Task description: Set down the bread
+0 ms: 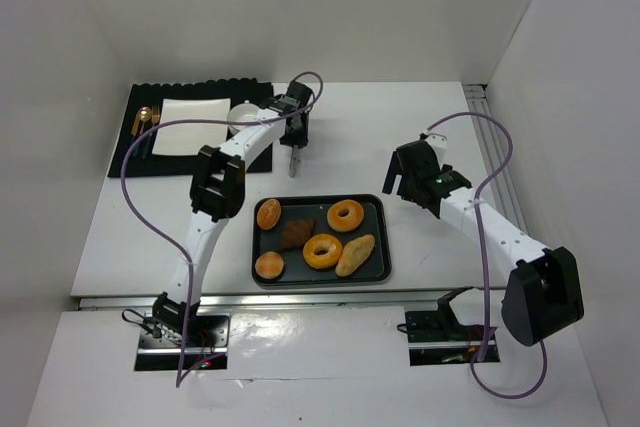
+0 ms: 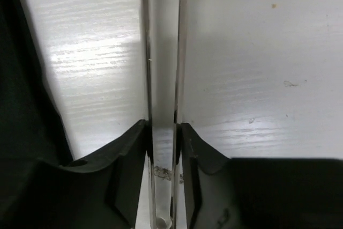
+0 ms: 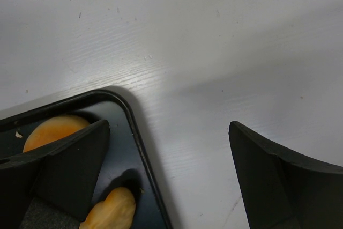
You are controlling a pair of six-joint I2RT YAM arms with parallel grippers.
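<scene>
A black tray [image 1: 378, 247] near the front centre holds several breads: two ring donuts [image 1: 346, 215], a dark croissant [image 1: 296, 234], a long roll [image 1: 355, 255] and two round buns [image 1: 268, 213]. My left gripper [image 1: 297, 140] is behind the tray, above the bare table, shut on metal tongs [image 1: 294, 161] that point down. In the left wrist view the tongs [image 2: 162, 52] run straight out between my fingers [image 2: 163, 127], closed and empty. My right gripper [image 1: 400, 183] is open and empty to the right of the tray's back right corner. Its view [image 3: 169, 127] shows the tray's corner [image 3: 136, 132], a donut [image 3: 51, 130] and the roll [image 3: 107, 213].
A black placemat [image 1: 125, 152] at the back left carries a white square plate [image 1: 190, 127], a white bowl [image 1: 243, 115] and gold cutlery [image 1: 145, 125]. White walls close in the table at the back and sides.
</scene>
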